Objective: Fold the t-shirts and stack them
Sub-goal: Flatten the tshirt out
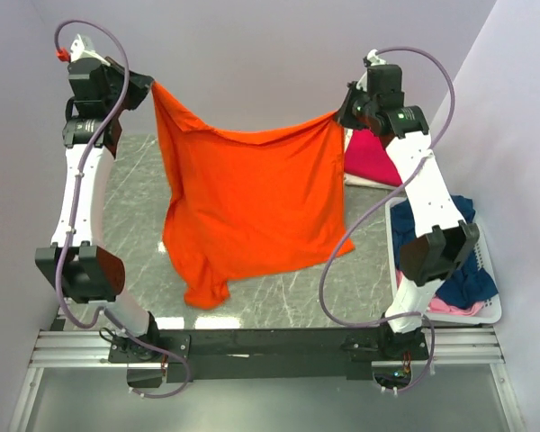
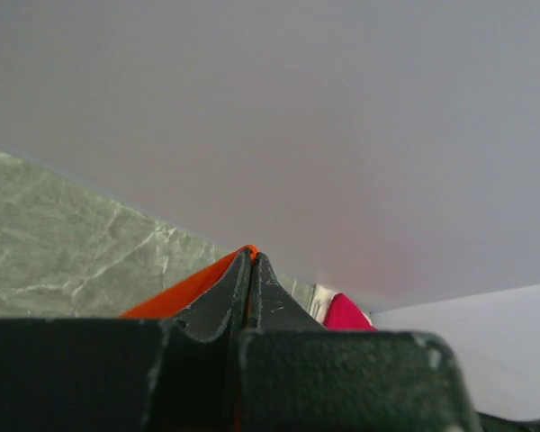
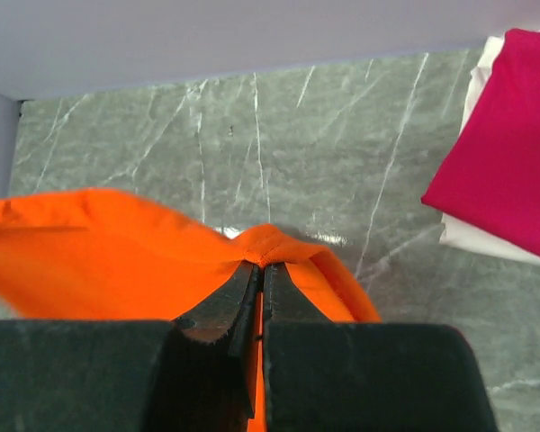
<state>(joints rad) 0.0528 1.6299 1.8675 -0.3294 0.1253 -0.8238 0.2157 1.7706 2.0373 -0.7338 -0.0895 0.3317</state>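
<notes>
End effectors (image 1: 151,85) (image 1: 338,114) tight on orange t-shirt (image 1: 252,207) top corners

Top overhead — wrists close, sharing orange tee (image 1: 252,198)

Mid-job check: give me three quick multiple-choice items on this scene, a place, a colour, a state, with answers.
1. The magenta tee lies: A on the floor; B far right on the table; C near left.
2. The held-up tee is: A navy; B orange; C white.
3. The left gripper and right gripper are: A both open; B one open; C both shut on that tee.
B, it lies beyond the basket; B, orange cloth hangs between the grippers; C, each wrist view shows closed fingers pinching orange.
</notes>
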